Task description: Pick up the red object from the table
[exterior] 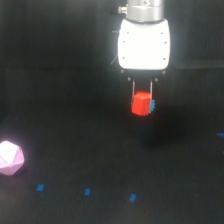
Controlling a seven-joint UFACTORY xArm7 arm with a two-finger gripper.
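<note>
While the end effector (143, 97) grips the red object (141, 104), the table (65, 100) lies black

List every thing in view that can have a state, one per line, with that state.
gripper: shut on the red object, thin fingers on either side of it.
red object: held between the fingers, apparently lifted off the table; a bit of blue shows at its right edge.
pink polyhedron: resting on the table at the exterior view's left edge, untouched.
table: black, with small blue marks near the bottom.
</note>
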